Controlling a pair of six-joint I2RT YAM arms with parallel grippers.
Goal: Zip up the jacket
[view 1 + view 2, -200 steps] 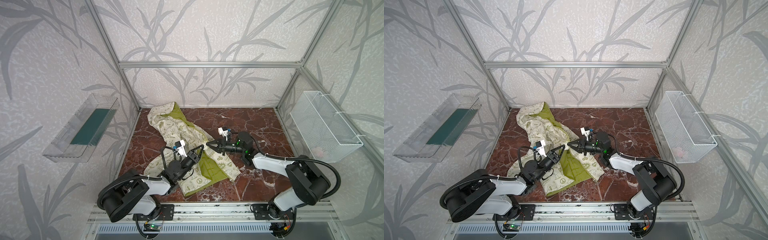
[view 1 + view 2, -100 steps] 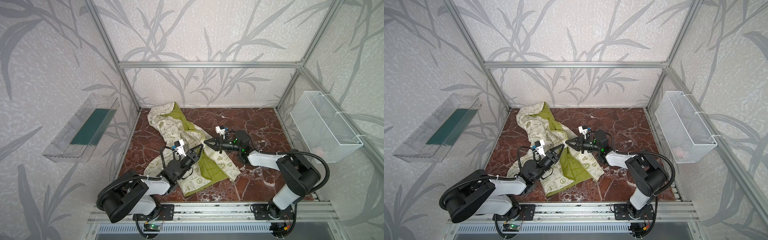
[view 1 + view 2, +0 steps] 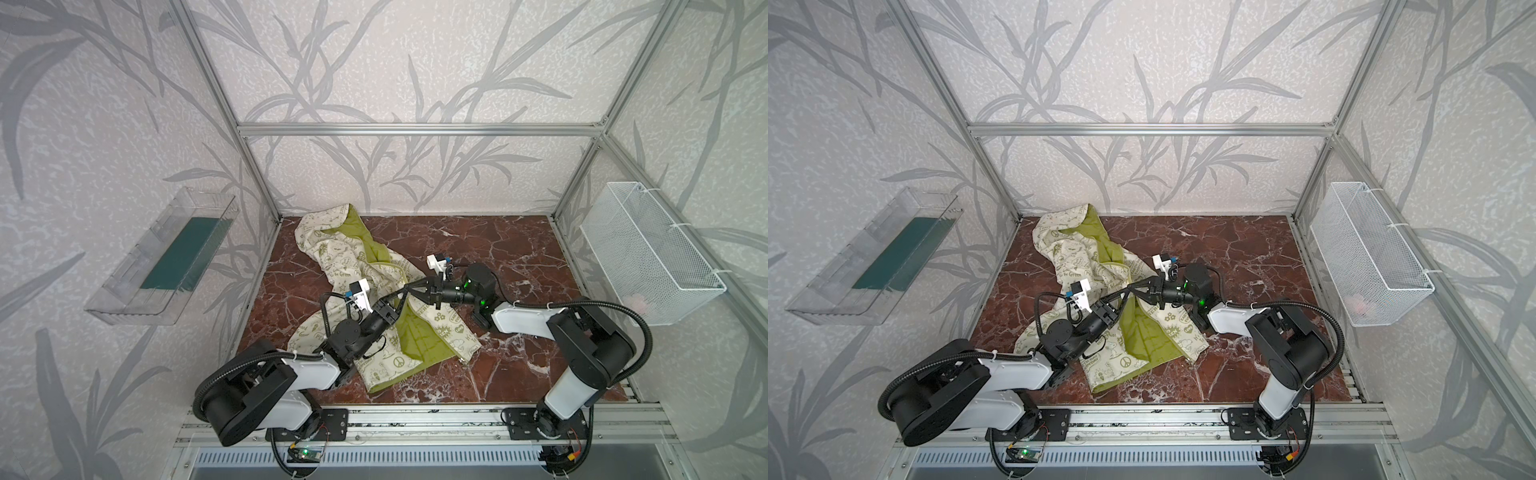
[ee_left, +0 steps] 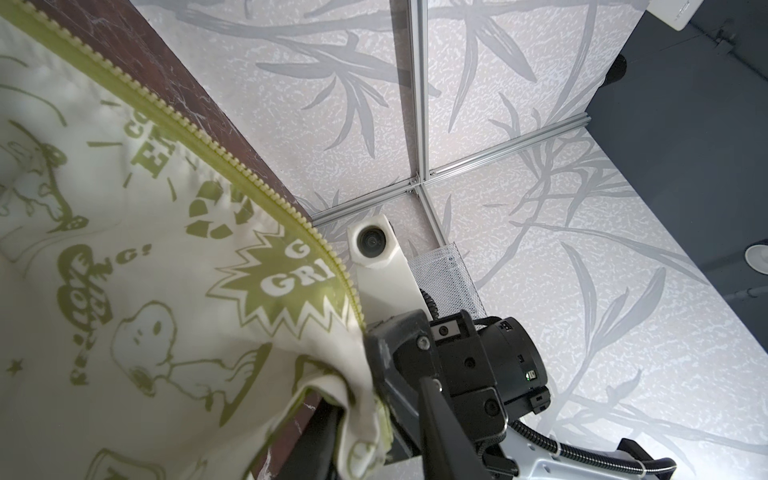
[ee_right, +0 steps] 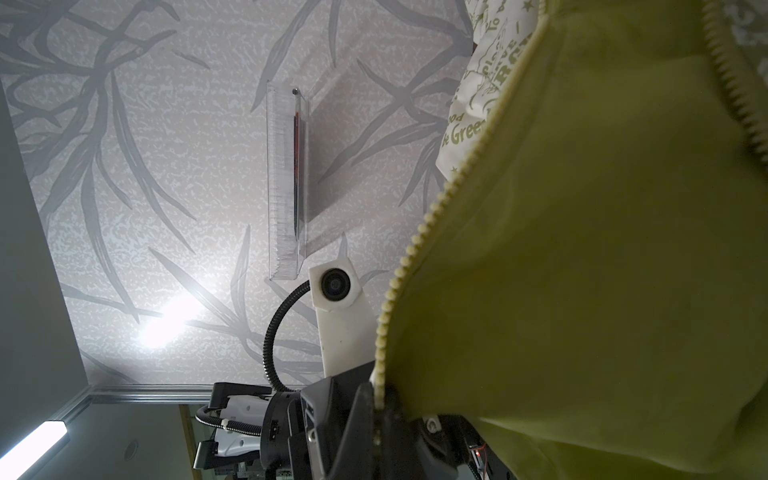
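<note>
On the left wall a clear tray (image 3: pixel 166 257) is mounted, well apart from the work. The jacket (image 3: pixel 332 253) is spread on the marble table (image 3: pixel 519 249), its long axis running on a slant from the hood in the far left corner down to the hem near the front middle; below the midpoint it lies open and the olive lining (image 3: pixel 415 336) is exposed. The left gripper (image 3: pixel 398 297) is brought in from the near left side to about the middle of that axis. In the right wrist view a row of zip teeth (image 5: pixel 419 232) is seen running between its fingers, which stand slightly apart; whether the edge is pinched or merely passes between them cannot be told. Just beside it, tip to tip, the right gripper (image 3: pixel 412 289) is reached in from the right and is clamped on the jacket's printed front edge, as the left wrist view shows, with the toothed zipper edge (image 4: pixel 232 166) stretched away from it. The slider cannot be made out. The coming move is judged to turn on the two toothed edges being brought parallel along the slanted axis, both grippers being equally near. On the right wall a wire basket (image 3: pixel 648 249) is hung.
</note>
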